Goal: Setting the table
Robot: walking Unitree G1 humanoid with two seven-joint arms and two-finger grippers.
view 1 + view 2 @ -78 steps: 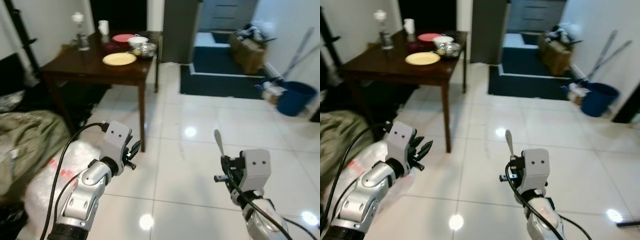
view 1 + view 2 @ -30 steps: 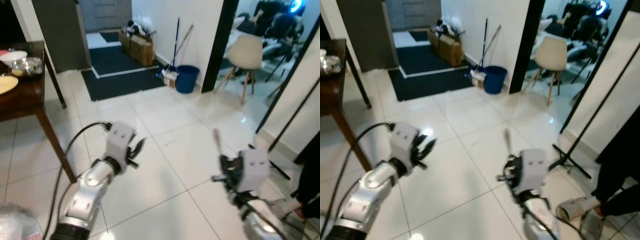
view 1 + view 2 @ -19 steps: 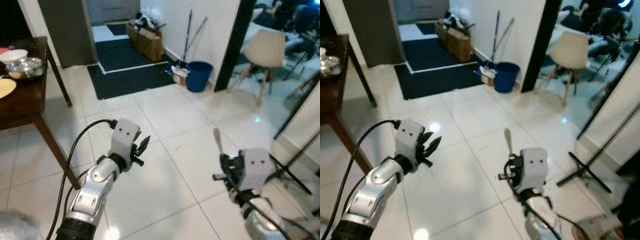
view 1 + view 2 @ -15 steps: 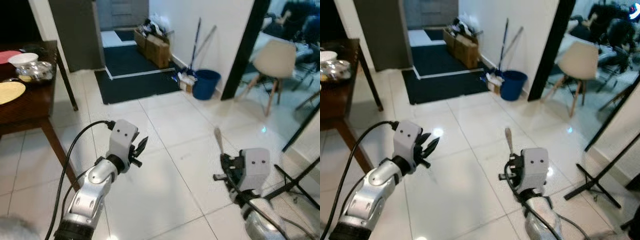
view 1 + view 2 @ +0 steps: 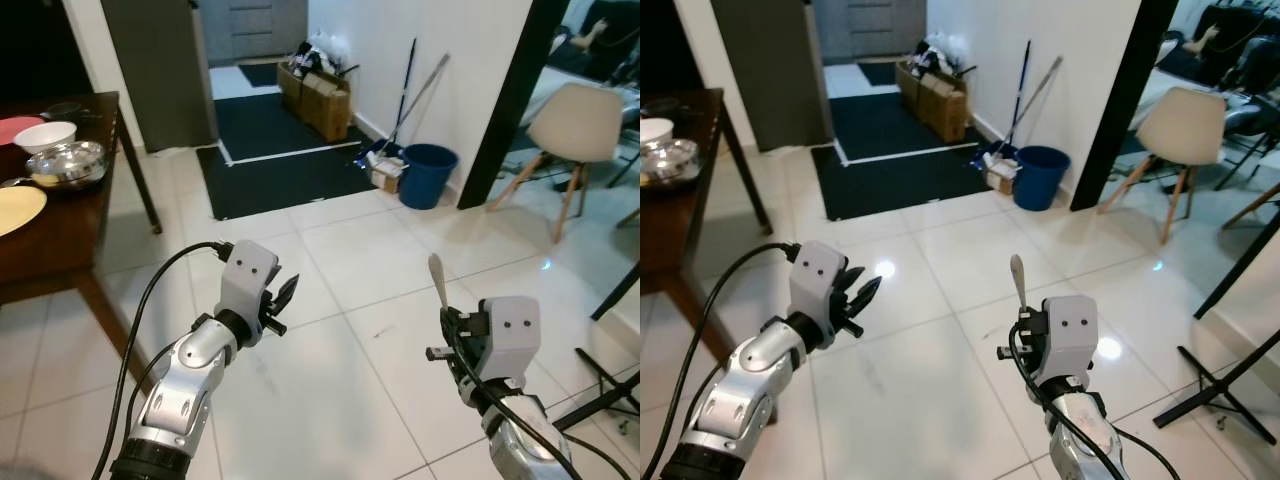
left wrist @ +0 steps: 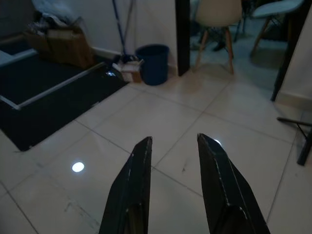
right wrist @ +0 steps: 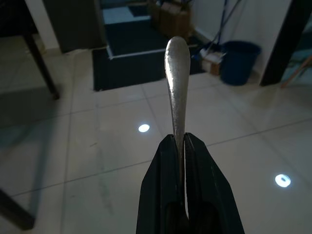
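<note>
Cutlery for the table is carried here as a slim silver metal utensil handle point(image 7: 176, 83), pinched between the pressed-together black fingers of the right gripper point(image 7: 178, 146) and standing upright above it, well apart from the dark brown wooden table point(image 5: 60, 235) seen at the far left; whether it is a spoon or a fork cannot be told, since its working end is hidden. On that table are set a pale yellow round plate point(image 5: 14, 210), a shiny steel bowl point(image 5: 66, 163), a small white bowl point(image 5: 46, 135) and part of a red plate point(image 5: 15, 127); the left gripper point(image 6: 173, 161) is held out over the glossy white tiled floor point(image 5: 340, 270) with its fingers spread and nothing between them. The step in hand is judged to be the carry to the table; it would be done well if the body were turned leftward, the pinch were kept firm, and the handle were held upright until a bare place beside the yellow plate is reached; the table leg and edge should be cleared by the left arm.
</note>
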